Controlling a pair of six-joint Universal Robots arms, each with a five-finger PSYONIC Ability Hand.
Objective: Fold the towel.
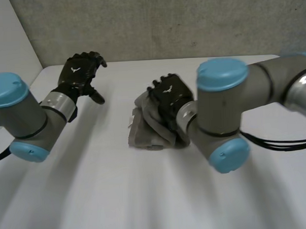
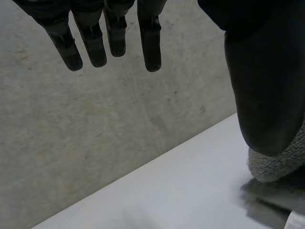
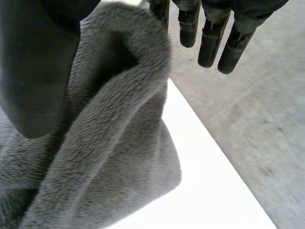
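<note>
A grey towel (image 1: 149, 131) lies bunched in a thick, loosely folded heap at the middle of the white table (image 1: 85, 188). My right hand (image 1: 168, 95) rests on the heap's far side. In the right wrist view its fingers (image 3: 209, 40) reach out straight past the cloth and its thumb (image 3: 38, 71) lies against a raised fold of the towel (image 3: 114, 143). My left hand (image 1: 81, 73) hovers above the table to the left of the towel, well apart from it, with fingers (image 2: 150, 45) straight and nothing in it. A bit of the towel (image 2: 279, 164) shows beyond its thumb.
A grey wall (image 1: 164, 22) rises just behind the table's far edge. A small white label (image 1: 133, 121) sticks out at the towel's left side. Bare tabletop spreads in front of the towel and under the left hand.
</note>
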